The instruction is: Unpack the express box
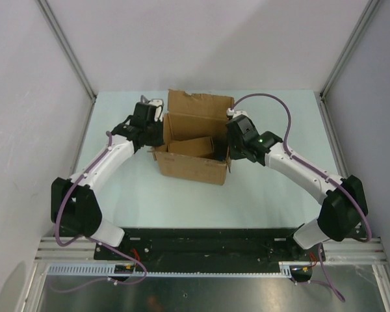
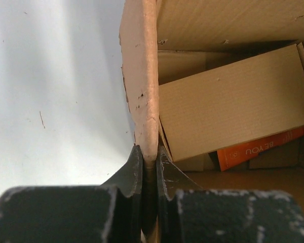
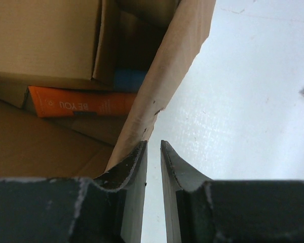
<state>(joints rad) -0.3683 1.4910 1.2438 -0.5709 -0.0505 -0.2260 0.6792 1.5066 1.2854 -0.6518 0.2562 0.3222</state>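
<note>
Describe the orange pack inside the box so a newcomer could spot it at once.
Start at the open brown cardboard box in the middle of the table. Look inside, partly under the slanted plain cardboard piece: the orange pack lies there. It alone is bright orange with white lettering, beside something blue.

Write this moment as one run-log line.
left gripper: clamps express box wall | right gripper: slightly open beside opposite wall | orange item: inside box

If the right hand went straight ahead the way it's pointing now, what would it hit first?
Most likely the express box: its wall edge stands just ahead of the right hand, slightly to one side of the gap. It may already touch; depth is unclear.
</note>
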